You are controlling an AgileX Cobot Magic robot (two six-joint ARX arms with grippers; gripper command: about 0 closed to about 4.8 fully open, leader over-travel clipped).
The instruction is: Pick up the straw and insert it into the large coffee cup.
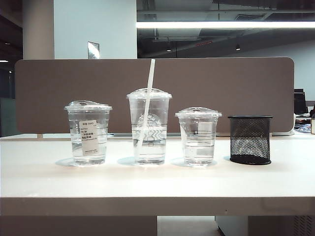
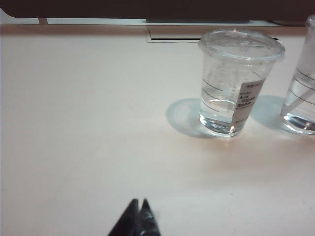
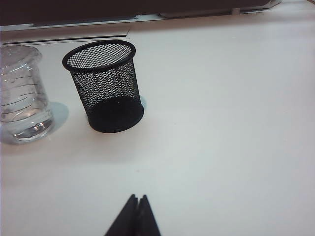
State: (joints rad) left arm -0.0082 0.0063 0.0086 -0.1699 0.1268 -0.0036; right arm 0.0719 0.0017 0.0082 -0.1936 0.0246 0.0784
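The large coffee cup (image 1: 156,132) stands in the middle of the row of cups on the table, partly filled with water. The white straw (image 1: 150,83) sits in it through the domed lid, leaning, its top well above the cup. In the left wrist view that cup (image 2: 302,98) shows only at the frame's edge. My left gripper (image 2: 139,201) hovers shut over bare table, some way from the cups, nothing between its fingers. My right gripper (image 3: 138,196) is also shut and empty, short of the mesh holder. Neither gripper shows in the exterior view.
A shorter clear cup with a white label (image 1: 88,132) (image 2: 236,83) stands left of the large cup. The shortest clear cup (image 1: 199,135) (image 3: 22,93) stands to its right, then a black mesh pen holder (image 1: 250,139) (image 3: 106,88). A brown partition (image 1: 221,93) runs behind the white table (image 1: 147,182).
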